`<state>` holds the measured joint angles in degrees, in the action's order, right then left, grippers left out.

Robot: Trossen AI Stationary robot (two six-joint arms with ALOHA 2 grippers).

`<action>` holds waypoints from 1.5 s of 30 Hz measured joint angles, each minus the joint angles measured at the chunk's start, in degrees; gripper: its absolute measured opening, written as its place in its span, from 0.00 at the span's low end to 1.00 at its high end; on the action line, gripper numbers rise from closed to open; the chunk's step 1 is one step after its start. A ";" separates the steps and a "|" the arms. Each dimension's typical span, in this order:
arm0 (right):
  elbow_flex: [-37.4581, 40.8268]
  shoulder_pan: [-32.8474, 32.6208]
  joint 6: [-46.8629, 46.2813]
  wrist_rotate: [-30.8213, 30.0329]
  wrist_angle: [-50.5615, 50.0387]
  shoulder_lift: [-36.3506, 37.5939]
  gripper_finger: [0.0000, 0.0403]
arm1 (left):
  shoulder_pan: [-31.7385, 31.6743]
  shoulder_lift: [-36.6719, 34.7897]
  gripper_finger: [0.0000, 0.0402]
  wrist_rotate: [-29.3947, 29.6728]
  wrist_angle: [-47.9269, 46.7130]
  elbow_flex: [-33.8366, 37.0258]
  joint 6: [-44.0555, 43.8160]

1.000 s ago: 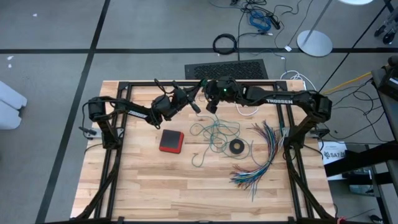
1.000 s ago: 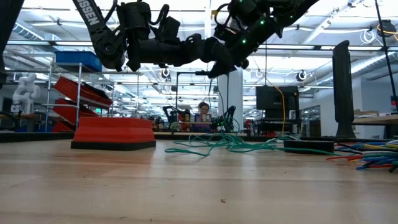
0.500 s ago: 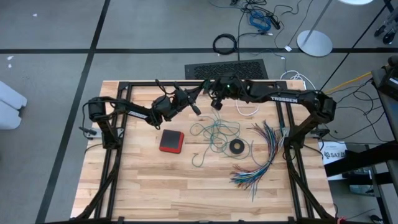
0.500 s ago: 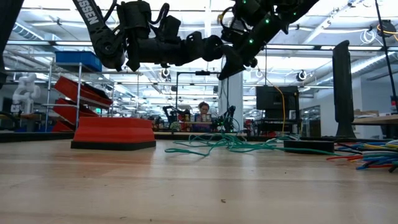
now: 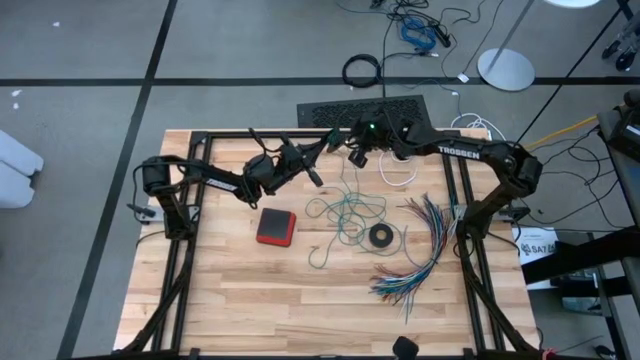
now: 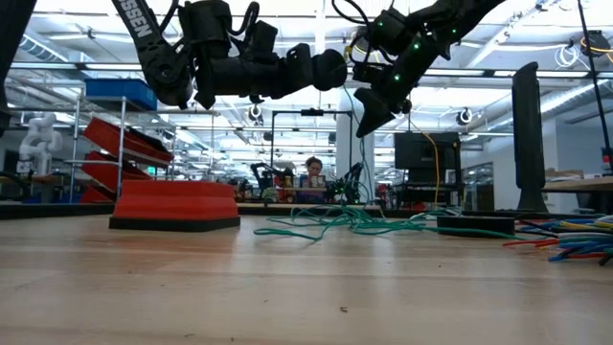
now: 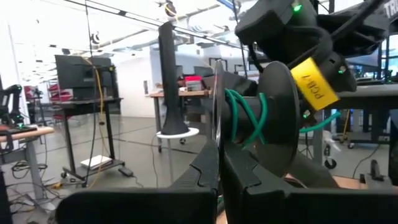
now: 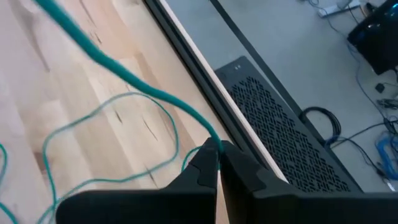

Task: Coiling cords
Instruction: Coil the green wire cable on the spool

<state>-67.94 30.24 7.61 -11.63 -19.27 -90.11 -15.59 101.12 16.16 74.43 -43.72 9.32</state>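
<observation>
The teal cord's loose loops lie on the wooden table's middle. A few of its turns sit around a dark spool held up over the table's far side by my left gripper, which is shut. My right gripper hangs just right of the spool, tipped downward and shut on the teal cord. The white cord lies on the table near the far edge, right of both grippers. My left gripper pinches the spool's thin flange edge-on between its two fingers, coming nearly level from the table's left. The spool is lifted clear of the table, with teal turns around its hub. My right gripper pinches the teal cord between its fingertips, slanting down from above. One stretch of cord runs straight away from the fingers, high above the table. The rest drops to the loose loops on the wood.
A red box lies left of the teal loops and a small black ring right of them. A fan of multicoloured wires covers the right side. The near half of the table is bare wood.
My right gripper has moved toward the table's right edge, away from the spool, and tipped further downward, staying shut on the teal cord. My left gripper and the spool have kept their place.
</observation>
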 joint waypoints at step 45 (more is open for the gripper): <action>0.17 -3.98 -6.89 11.69 15.00 -5.14 0.02 | 0.19 -0.05 0.00 4.52 3.48 -0.17 1.51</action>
<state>-67.77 26.26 0.72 0.06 -4.27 -95.24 -15.40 101.07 20.69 77.91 -43.90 10.83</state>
